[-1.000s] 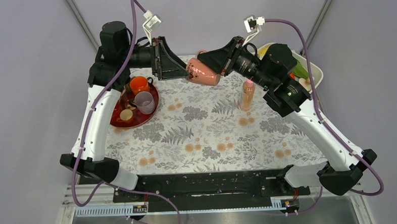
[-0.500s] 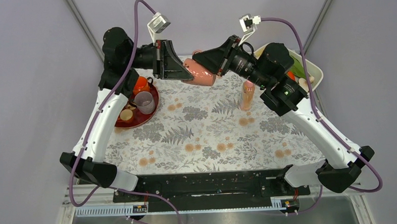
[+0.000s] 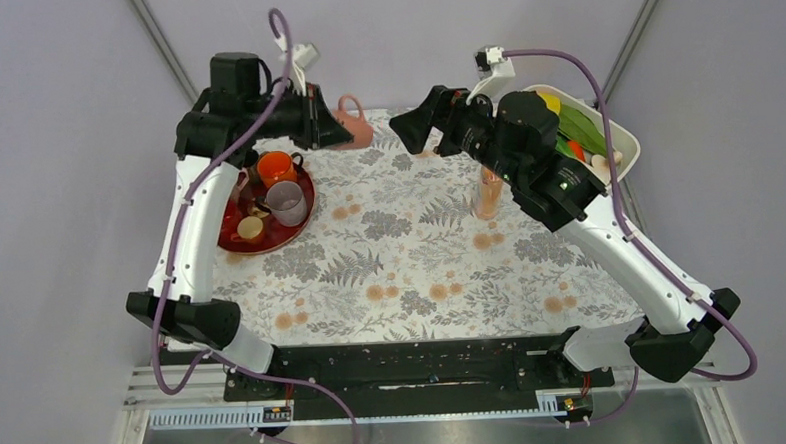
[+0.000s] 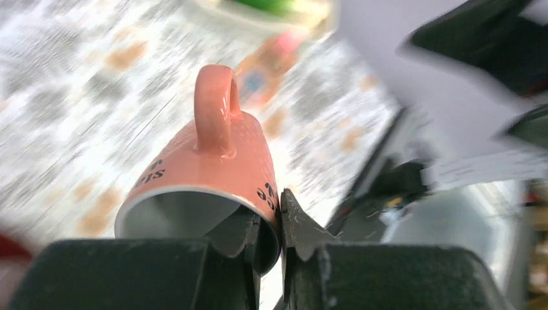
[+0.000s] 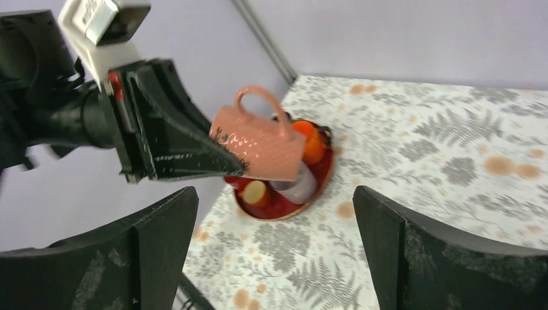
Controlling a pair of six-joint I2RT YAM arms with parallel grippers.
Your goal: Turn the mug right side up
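Observation:
The pale pink mug (image 3: 357,126) hangs in the air at the table's far edge, lying on its side with its handle up. My left gripper (image 3: 339,134) is shut on its rim. In the left wrist view one finger sits inside the mug (image 4: 207,161) and the other outside, so the left gripper (image 4: 279,223) pinches the wall. My right gripper (image 3: 412,133) stands open just right of the mug, apart from it. From the right wrist, the mug (image 5: 262,145) floats above the red tray, and the right gripper (image 5: 274,252) holds nothing between its wide jaws.
A red tray (image 3: 231,234) at the left holds an orange mug (image 3: 277,168), a greyish mug (image 3: 287,202) and a small cup (image 3: 250,228). A pink bottle (image 3: 488,191) stands right of centre. A white bowl (image 3: 621,137) of vegetables sits at the far right.
The left gripper has shut on the mug's rim and carried it left and back. The right gripper has opened, let go of the mug and drawn away to the right.

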